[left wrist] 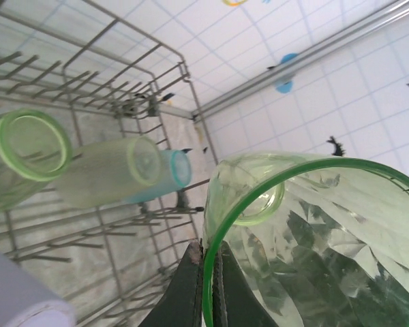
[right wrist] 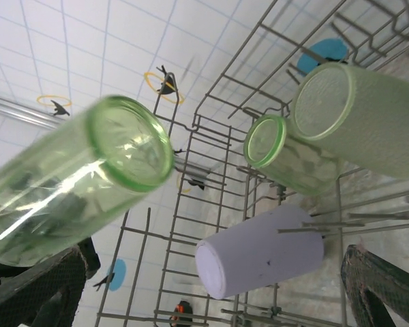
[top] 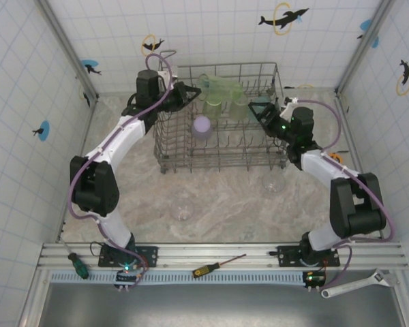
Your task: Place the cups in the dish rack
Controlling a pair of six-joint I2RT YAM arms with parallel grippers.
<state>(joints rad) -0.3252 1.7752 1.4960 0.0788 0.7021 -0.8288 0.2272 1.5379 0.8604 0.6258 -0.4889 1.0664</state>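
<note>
in the left wrist view the held green cup runs off the right and bottom edges, and only a corner of the lavender cup shows. in the right wrist view a blurred near green cup lies close to one finger; contact, and whether this is the held cup, cannot be confirmed. the left arm bends outward and reaches to the far left corner of the dish rack. the left gripper is clamped on the held cup's rim, with the cup over the middle of the rack's far side. the right arm reaches to the rack's right wall. the right gripper is spread wide, grasping nothing. a frosted cup and a teal cup lie in the far row; the near tine rows stand free. two clear cups stand apart on the table.
</note>
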